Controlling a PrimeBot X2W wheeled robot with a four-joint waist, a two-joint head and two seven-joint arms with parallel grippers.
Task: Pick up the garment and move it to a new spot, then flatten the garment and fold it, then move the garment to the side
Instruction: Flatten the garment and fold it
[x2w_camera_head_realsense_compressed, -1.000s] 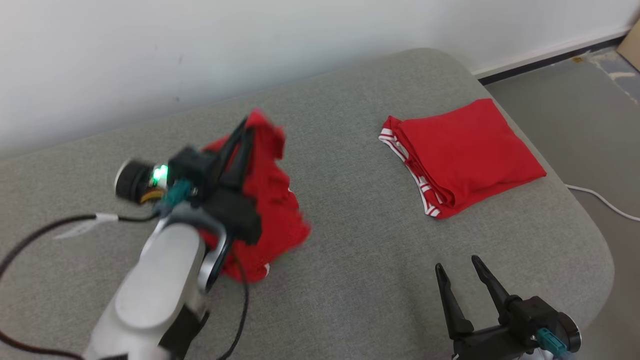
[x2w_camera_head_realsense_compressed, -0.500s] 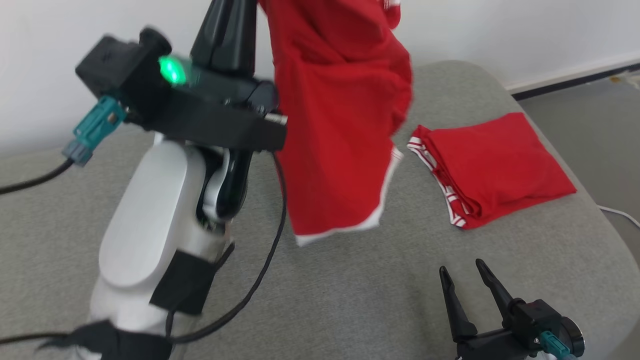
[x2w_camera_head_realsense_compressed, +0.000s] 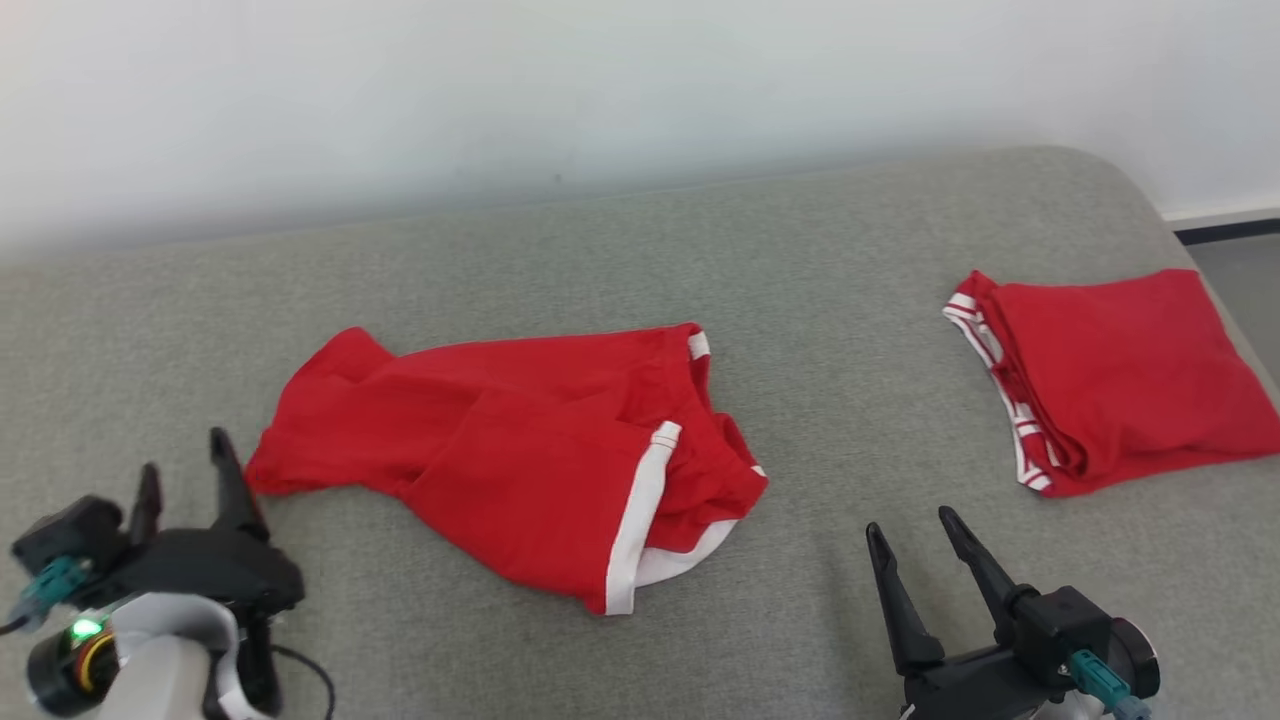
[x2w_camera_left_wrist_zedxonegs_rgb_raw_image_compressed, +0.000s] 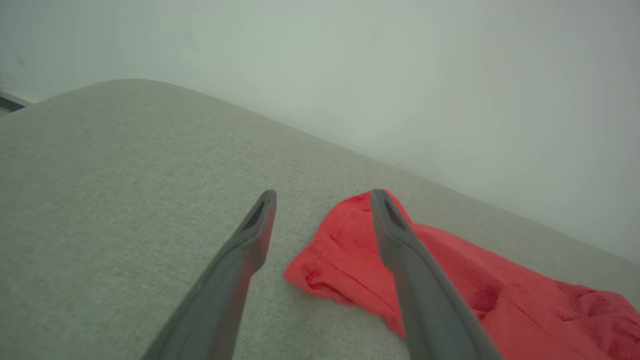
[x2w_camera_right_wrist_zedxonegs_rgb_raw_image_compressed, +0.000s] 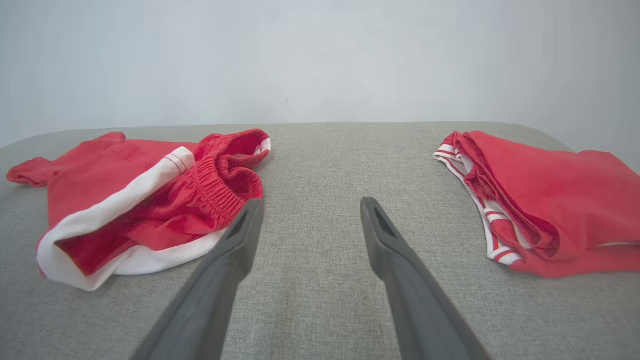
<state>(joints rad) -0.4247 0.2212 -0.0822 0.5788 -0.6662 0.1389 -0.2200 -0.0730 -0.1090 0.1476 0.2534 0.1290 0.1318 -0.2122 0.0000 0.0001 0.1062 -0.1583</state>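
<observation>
The red shorts (x2w_camera_head_realsense_compressed: 520, 470) are shown crumpled at the centre of the grey cushion (x2w_camera_head_realsense_compressed: 830, 230). The left gripper (x2w_camera_head_realsense_compressed: 182, 452), lower left, is held open and empty just beside their left end; the right gripper (x2w_camera_head_realsense_compressed: 910, 521), lower right, is held open, apart from them.

A wide strip of bare grey cushion (x2w_camera_head_realsense_compressed: 850, 330) lies open between the crumpled red garment (x2w_camera_head_realsense_compressed: 520, 470) and the folded red garment (x2w_camera_head_realsense_compressed: 1120, 380), which sit well apart; the right gripper (x2w_camera_head_realsense_compressed: 910, 521), fingers spread, faces up that strip toward the white wall (x2w_camera_head_realsense_compressed: 600, 80), which closes the far side; the left gripper (x2w_camera_head_realsense_compressed: 183, 455), also spread, has the crumpled red garment's corner just beside it and bare cushion to its left.
</observation>
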